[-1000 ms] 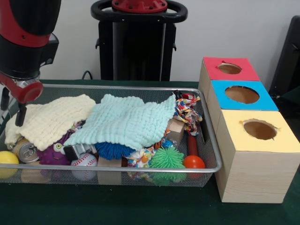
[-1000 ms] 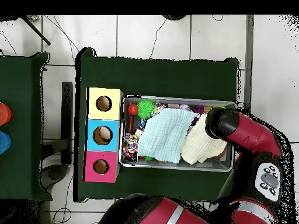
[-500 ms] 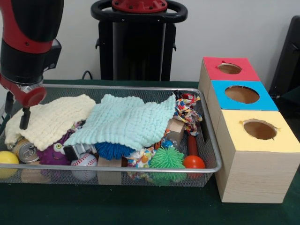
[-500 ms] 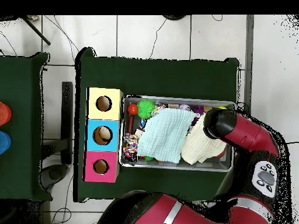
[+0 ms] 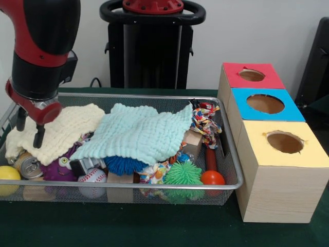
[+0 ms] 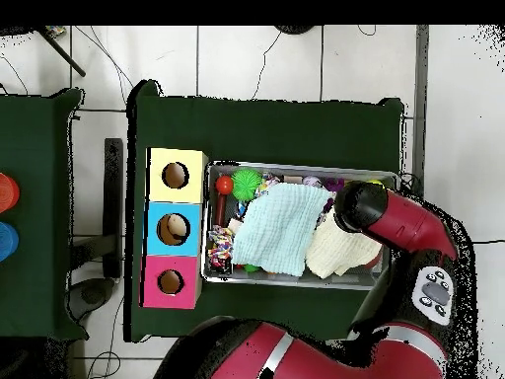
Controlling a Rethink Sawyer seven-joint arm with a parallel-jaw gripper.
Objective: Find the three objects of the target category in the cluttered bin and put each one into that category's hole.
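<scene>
My gripper [image 5: 29, 129] hangs open over the left end of the wire bin [image 5: 128, 95], its fingertips just above a cream cloth [image 5: 59, 128] with nothing between them. A mint cloth [image 5: 136, 133] covers the bin's middle. Around the cloths show a blue spiky ball [image 5: 123, 164], a green spiky ball [image 5: 183, 173], a red ball [image 5: 212, 178], a baseball [image 5: 92, 177], a yellow ball [image 5: 8, 173], a can [image 5: 28, 165], a purple toy [image 5: 59, 167] and a rope toy [image 5: 205, 123]. In the overhead view the arm [image 6: 361, 207] hides the gripper above the cream cloth [image 6: 340, 255].
Three boxes with round holes stand in a row beside the bin: red [image 5: 252, 75], blue [image 5: 264, 104], yellow [image 5: 284, 142]. From above the yellow box [image 6: 176, 176], blue box [image 6: 174, 229] and red box [image 6: 171, 282] stand at the bin's left end.
The arm has shifted rightward in the front view, carrying the open gripper from the bin's left rim to above the cream cloth. Nothing in the bin has moved.
</scene>
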